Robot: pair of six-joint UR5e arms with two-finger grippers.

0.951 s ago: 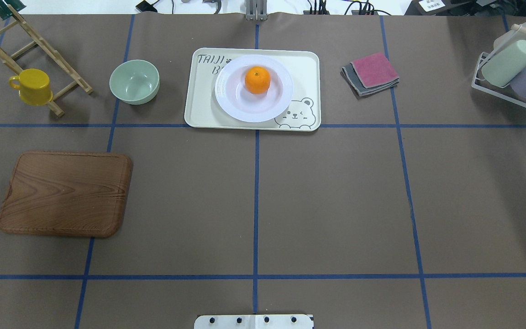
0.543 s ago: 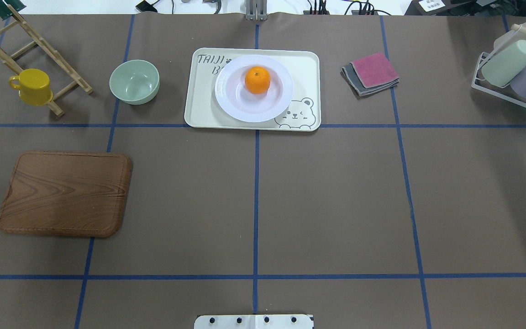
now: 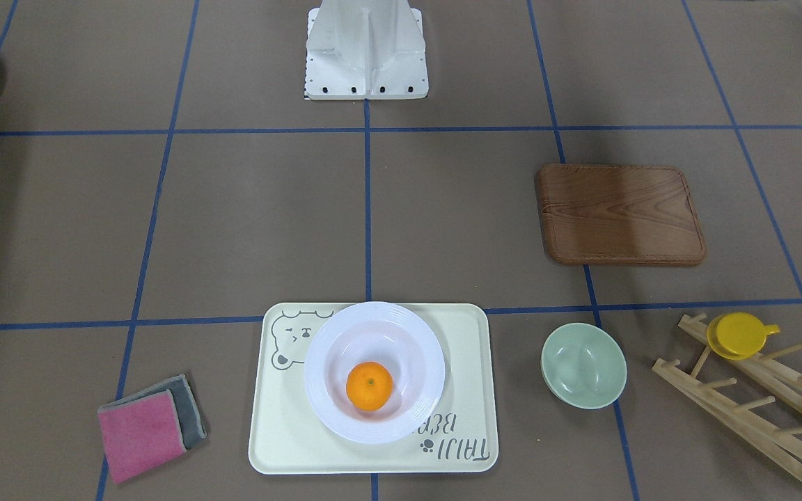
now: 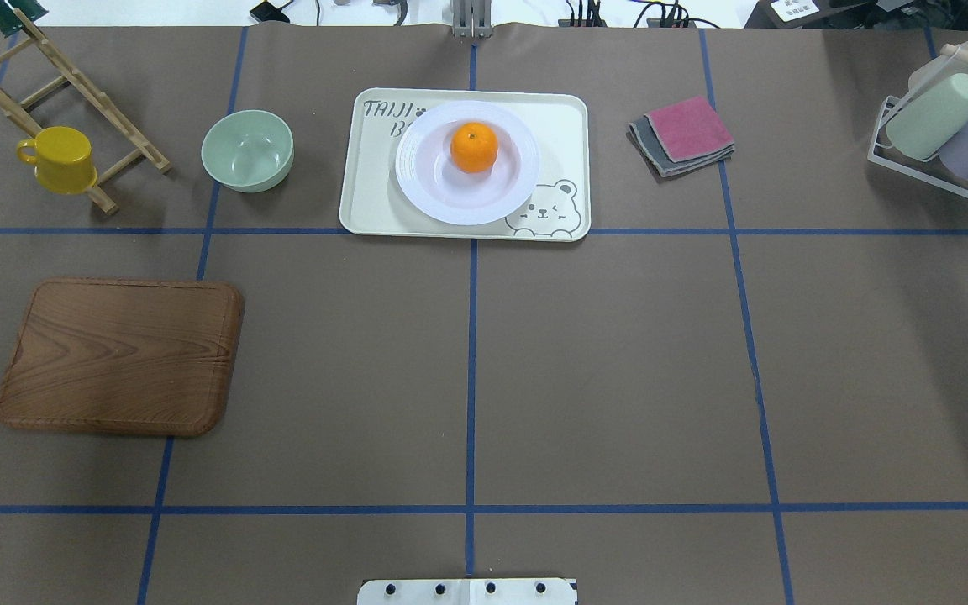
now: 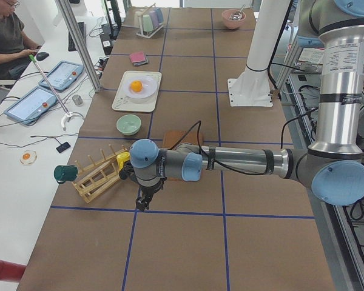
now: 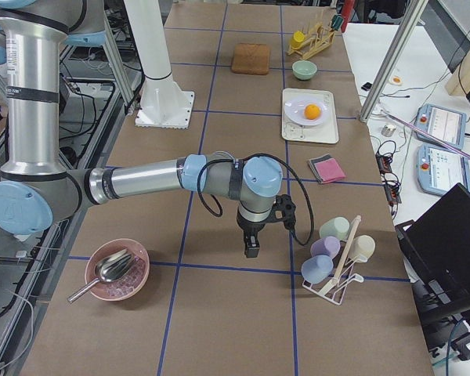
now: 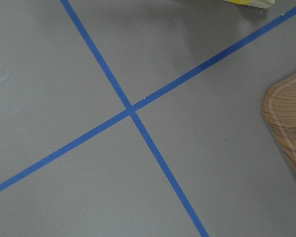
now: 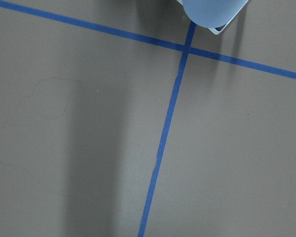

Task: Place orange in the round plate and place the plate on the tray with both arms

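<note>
Both left gripper (image 5: pixel 143 205) and right gripper (image 6: pixel 251 249) hung far from tray (image 4: pixel 568 109), couldn't tell jaw state; round plate (image 4: pixel 417 189) looked glossy, fragile; rim was best hold.

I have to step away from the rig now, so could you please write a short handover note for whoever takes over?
Left tool: hangs over bare table beside the rack, far from the tray; open or shut cannot be told.
Right tool: hangs over bare table near the cup stand; cannot be told either.
Things: orange lies in the plate; the plate sits on the tray.
Done: both placements, as things lie.
Left: nothing that shows.
</note>
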